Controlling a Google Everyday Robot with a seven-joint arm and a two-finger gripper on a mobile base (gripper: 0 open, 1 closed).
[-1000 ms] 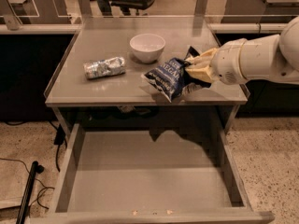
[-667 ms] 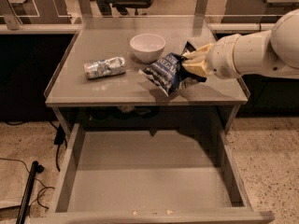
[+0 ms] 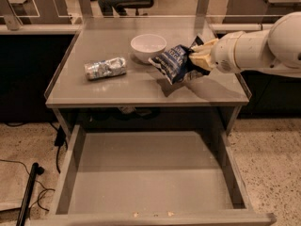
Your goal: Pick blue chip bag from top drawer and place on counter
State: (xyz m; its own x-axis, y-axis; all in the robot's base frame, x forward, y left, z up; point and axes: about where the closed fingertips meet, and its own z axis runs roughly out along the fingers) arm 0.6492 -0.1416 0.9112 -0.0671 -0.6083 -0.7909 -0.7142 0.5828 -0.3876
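The blue chip bag (image 3: 173,63) is dark navy with white lettering. My gripper (image 3: 197,56) is shut on its right end and holds it tilted just above the counter (image 3: 141,86), right of centre, next to a white bowl. The white arm reaches in from the right. The top drawer (image 3: 150,173) is pulled fully open below the counter, and its flat grey bottom is bare.
A white bowl (image 3: 148,47) stands at the counter's back middle, just left of the bag. A silvery wrinkled packet (image 3: 105,68) lies on the counter's left part. A black cable and pole (image 3: 29,192) lie on the floor at the left.
My gripper has carried the blue chip bag back over the counter, closer to the white bowl. The bowl and the silvery packet have not moved.
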